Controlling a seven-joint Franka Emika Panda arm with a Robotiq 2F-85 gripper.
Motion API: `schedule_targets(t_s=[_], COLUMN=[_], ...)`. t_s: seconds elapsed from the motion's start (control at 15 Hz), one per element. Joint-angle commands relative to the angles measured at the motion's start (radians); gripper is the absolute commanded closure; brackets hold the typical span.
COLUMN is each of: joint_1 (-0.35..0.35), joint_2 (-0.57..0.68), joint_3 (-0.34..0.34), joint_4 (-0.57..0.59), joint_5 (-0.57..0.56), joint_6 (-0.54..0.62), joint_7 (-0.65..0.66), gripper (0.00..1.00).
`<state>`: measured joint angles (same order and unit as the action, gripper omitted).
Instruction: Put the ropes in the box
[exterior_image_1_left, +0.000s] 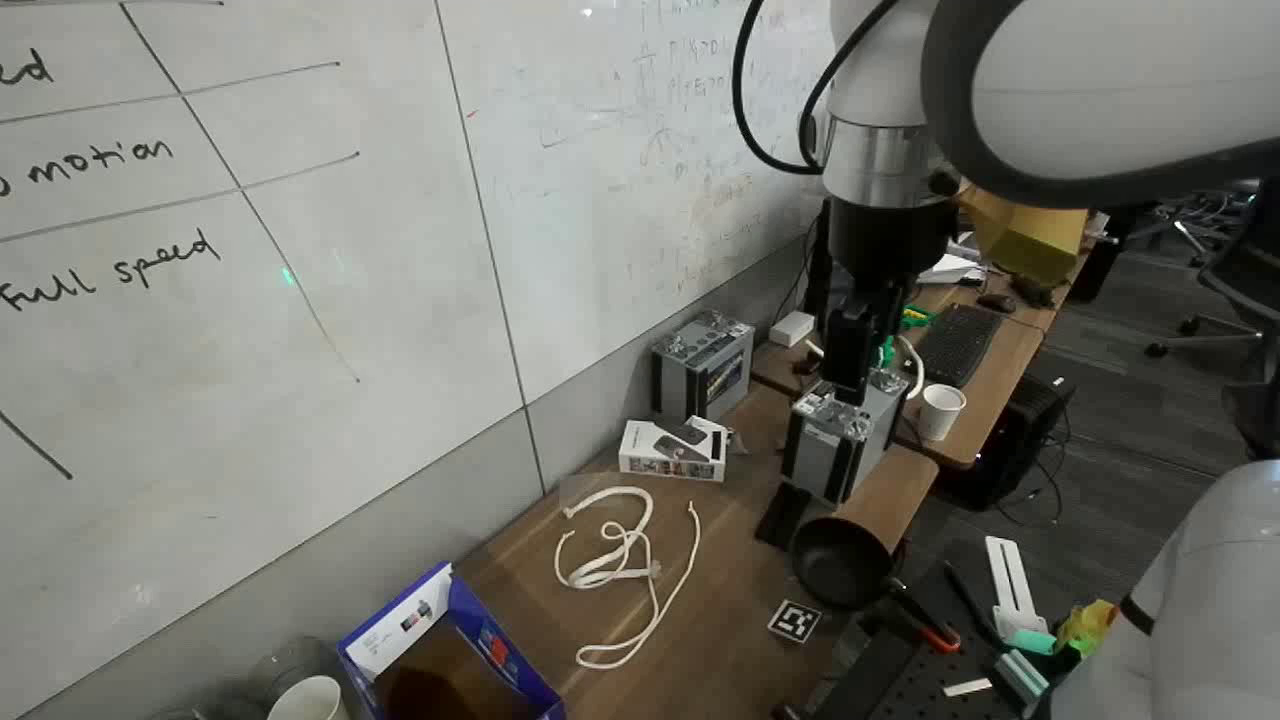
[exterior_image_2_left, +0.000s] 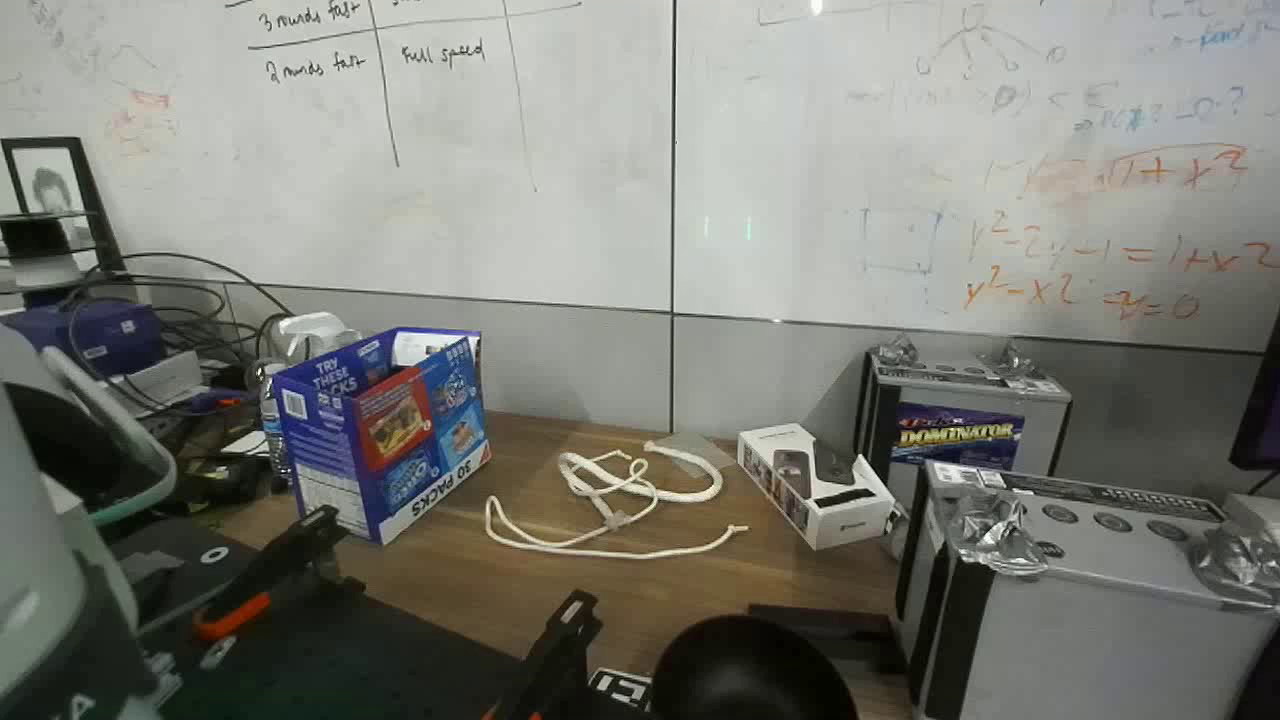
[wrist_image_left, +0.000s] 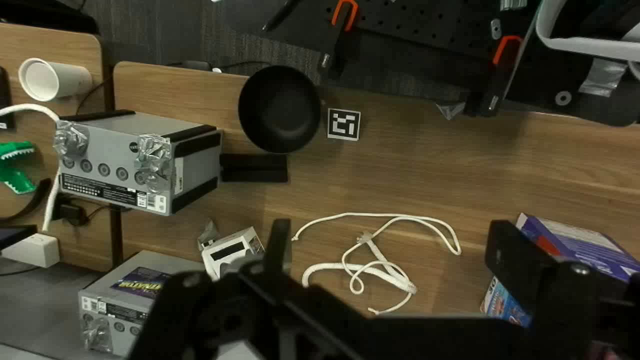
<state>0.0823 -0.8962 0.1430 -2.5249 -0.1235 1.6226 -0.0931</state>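
Grasp was the step in hand, by my reading: nothing held, a thick rope (exterior_image_2_left: 690, 498) and a thin rope (exterior_image_2_left: 640, 555) lying loose and crossed on the counter (exterior_image_1_left: 735, 560). The blue box (exterior_image_2_left: 420, 425), open-topped, stood upright apart from them. End effector (wrist_image_left: 390, 235) spread wide, bare between the fingers; in the wrist view the ropes showed through that gap, but down on the counter, untouched. Next move, I judged, called for a descent over one strand, fingers astride and low, since the thin one sat nearly flat; then a pinch, a lift clear of the box's rim, a carry across and a release. The crossing looked apt to bring both up together, or shed one midway. Pose: in an exterior view the arm (exterior_image_1_left: 1100, 100) filled the frame's upper right, wrist near vertical, fingertips pointing down and well above the counter. They overlapped a grey case (exterior_image_1_left: 820, 455) there; the wrist view put it off to one side, so probably only line of sight.
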Motion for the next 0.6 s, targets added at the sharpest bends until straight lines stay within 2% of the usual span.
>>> schedule_targets(t_s=[0.0, 0.33, 0.53], joint_1=[0.022, 0.022, 0.021], joint_2=[0.004, -0.001, 0.038], joint_3=[-0.015, -0.014, -0.037], joint_4=[0.008, 0.017, -0.024], joint_5=[-0.012, -0.012, -0.005], joint_6=[-0.004, -0.004, 0.089], joint_7=[0.014, 0.014, 0.011], gripper=[0.0, 0.0, 0.0])
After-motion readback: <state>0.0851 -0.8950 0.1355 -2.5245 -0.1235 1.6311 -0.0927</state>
